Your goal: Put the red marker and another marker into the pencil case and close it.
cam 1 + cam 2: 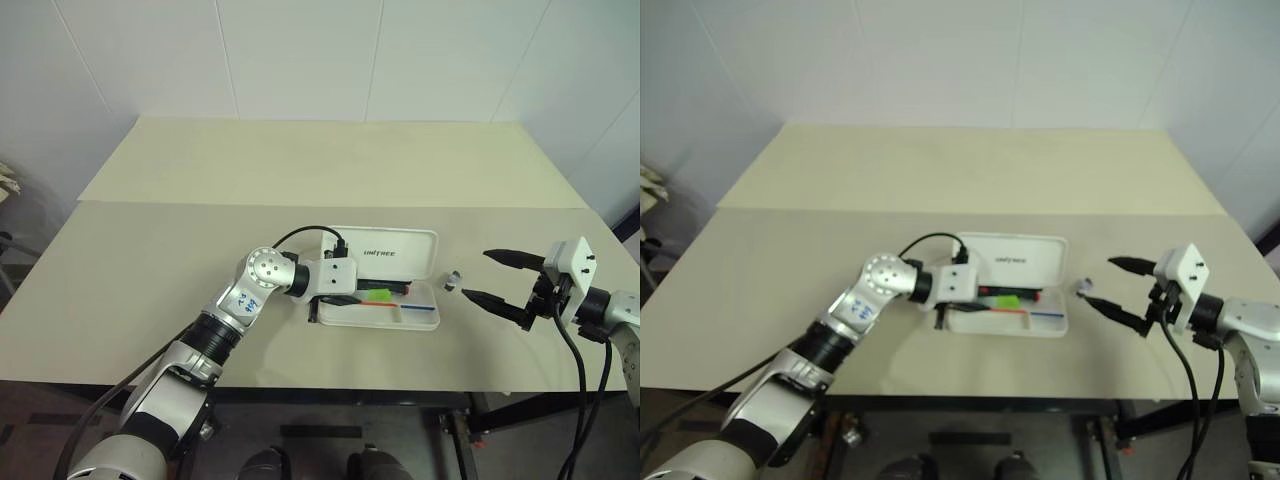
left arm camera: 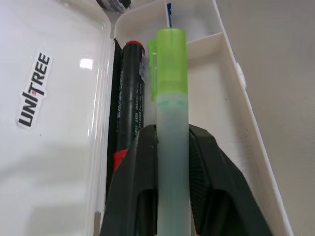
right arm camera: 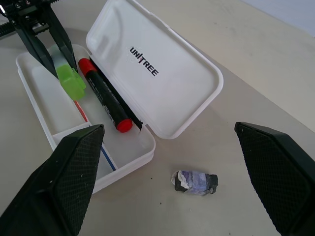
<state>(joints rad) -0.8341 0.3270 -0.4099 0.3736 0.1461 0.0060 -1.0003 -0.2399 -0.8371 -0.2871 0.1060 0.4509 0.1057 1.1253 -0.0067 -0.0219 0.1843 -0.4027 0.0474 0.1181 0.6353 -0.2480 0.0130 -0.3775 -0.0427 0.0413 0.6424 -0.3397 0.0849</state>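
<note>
The left pincer [image 2: 172,162] grips the green marker [image 2: 171,98] over the open pencil case [image 3: 162,93], its length parallel to the red marker [image 3: 104,93] already inside. The right pincer [image 1: 492,277] waits open beside the case.

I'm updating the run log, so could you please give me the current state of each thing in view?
pencil case: open, lid back flat on the table.
red marker: lying in the case beside the hinge.
green highlighter: over the tray, clamped in the left gripper.
right gripper: open, holding nothing.
small wrapped object: lying on the table outside the case.
</note>
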